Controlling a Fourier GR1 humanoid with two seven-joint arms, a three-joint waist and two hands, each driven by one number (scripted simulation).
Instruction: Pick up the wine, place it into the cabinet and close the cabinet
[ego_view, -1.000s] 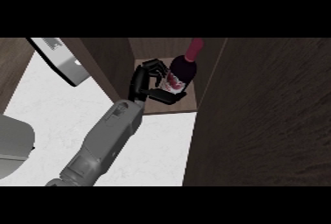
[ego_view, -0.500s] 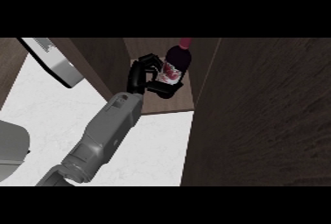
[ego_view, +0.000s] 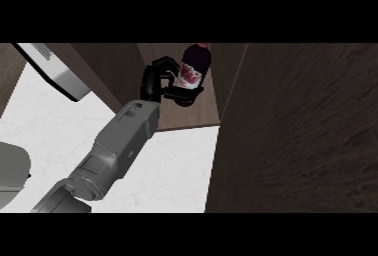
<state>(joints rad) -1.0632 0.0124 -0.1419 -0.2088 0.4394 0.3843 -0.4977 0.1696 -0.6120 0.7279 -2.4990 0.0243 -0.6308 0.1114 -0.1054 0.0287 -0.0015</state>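
wine (ego_view: 196, 64) now deeper inside cabinet (ego_view: 295, 125), left robot hand (ego_view: 164, 82) still curled round it

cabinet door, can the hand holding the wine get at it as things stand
Probably not yet: the left hand is curled round the wine bottle inside the cabinet; the cabinet door stands open, unblocked, beside it.

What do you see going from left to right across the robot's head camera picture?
Pale grey rounded object at the edge → white speckled counter → grey forearm with black hand → dark wine bottle with red label → dark brown wooden cabinet door.
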